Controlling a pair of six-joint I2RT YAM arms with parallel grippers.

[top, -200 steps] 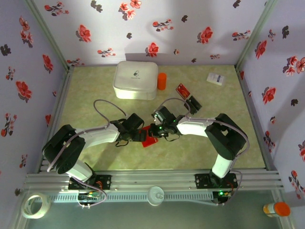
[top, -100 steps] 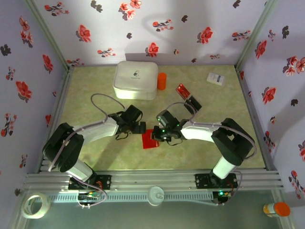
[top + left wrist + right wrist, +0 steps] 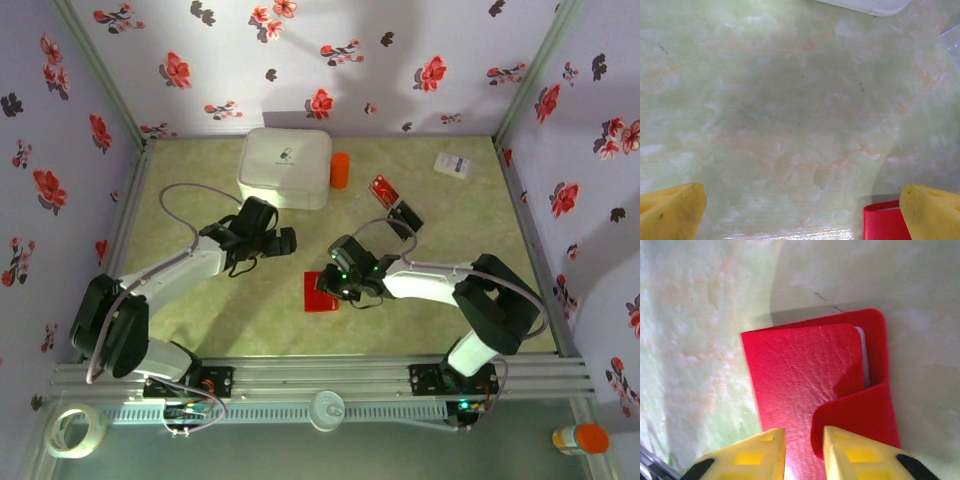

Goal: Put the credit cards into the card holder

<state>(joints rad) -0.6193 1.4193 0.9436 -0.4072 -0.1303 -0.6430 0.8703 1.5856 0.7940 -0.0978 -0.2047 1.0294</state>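
Card holder (image 3: 318,293): red, lying flat on the table (image 3: 200,320) at lower centre of the overhead view, with one flap curled partly over the other.

Right gripper (image 3: 330,284): positioned directly over the holder's right edge. Its yellow fingers (image 3: 752,452) stand a narrow gap apart astride the curled flap. Whether they pinch it or stand free cannot be told.

Left gripper (image 3: 287,241): released, jaws wide, up and left of the holder. The holder's corner shows at the lower right of the left wrist view.

Credit cards (image 3: 383,188): up and right of the holder, well apart from it, long axes slanting down to the right.

Judgement: the right arm is nearer the cards, and is also better placed to steady the holder.
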